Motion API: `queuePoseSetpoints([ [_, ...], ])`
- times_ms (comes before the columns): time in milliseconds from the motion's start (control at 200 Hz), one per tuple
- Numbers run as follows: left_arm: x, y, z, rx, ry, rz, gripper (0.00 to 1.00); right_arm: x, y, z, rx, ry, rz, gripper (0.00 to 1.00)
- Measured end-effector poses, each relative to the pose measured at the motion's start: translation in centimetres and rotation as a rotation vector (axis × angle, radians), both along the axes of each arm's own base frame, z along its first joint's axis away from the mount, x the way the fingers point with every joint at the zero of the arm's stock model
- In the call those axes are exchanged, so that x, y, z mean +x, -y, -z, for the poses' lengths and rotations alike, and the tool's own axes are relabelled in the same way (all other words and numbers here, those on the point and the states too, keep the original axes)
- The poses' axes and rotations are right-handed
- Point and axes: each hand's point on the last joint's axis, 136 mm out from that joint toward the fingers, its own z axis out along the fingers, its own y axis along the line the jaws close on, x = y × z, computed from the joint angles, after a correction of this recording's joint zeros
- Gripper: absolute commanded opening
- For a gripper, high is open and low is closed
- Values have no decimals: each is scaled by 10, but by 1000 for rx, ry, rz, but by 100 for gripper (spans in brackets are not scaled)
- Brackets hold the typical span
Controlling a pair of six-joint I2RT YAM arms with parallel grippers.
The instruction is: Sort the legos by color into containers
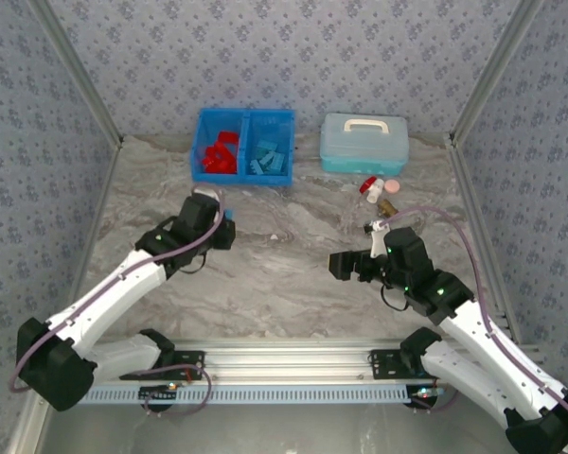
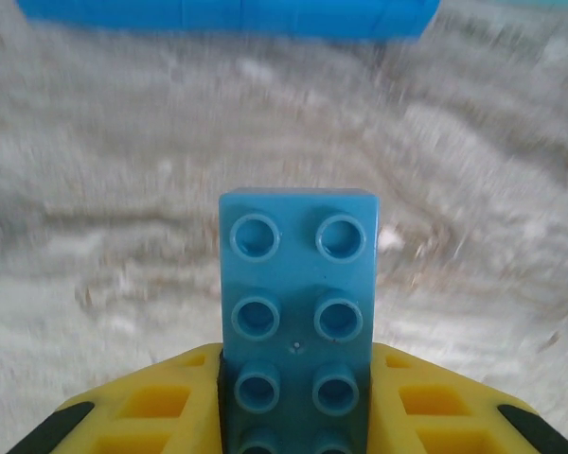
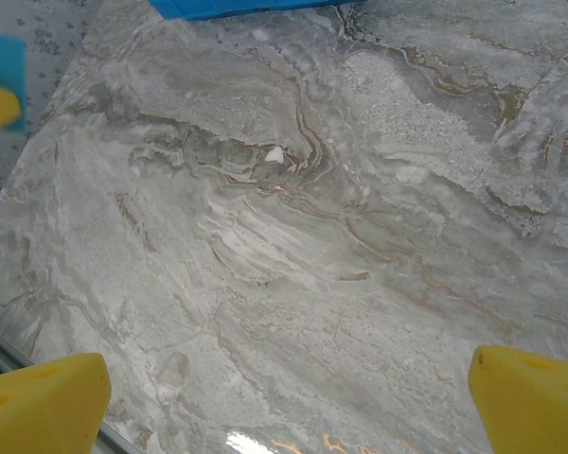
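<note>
My left tool (image 1: 223,227) gripped a blue brick (image 2: 298,284) just short of the bin (image 1: 244,113) at 12 o'clock, so I judged it best to clear the near wall and release low over the right half (image 1: 271,127), where blue ones lay, while my right tool (image 3: 284,402) hung open.

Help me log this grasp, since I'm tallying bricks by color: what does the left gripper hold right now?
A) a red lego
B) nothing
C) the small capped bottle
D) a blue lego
D: in the left wrist view, a blue lego with its studs facing the camera sits clamped in the left gripper.
</note>
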Motion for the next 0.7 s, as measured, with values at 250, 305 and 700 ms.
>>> queuePoseSetpoints([
  [250, 76, 9, -44, -24, 111, -25, 28, 2, -2, 0, 8, -4, 5, 100],
  [305, 99, 14, -48, -27, 109, -22, 28, 3, -2, 0, 8, -6, 7, 100],
  [700, 265, 82, -35, -26, 102, 63, 26, 13, -8, 13, -10, -43, 9, 100],
])
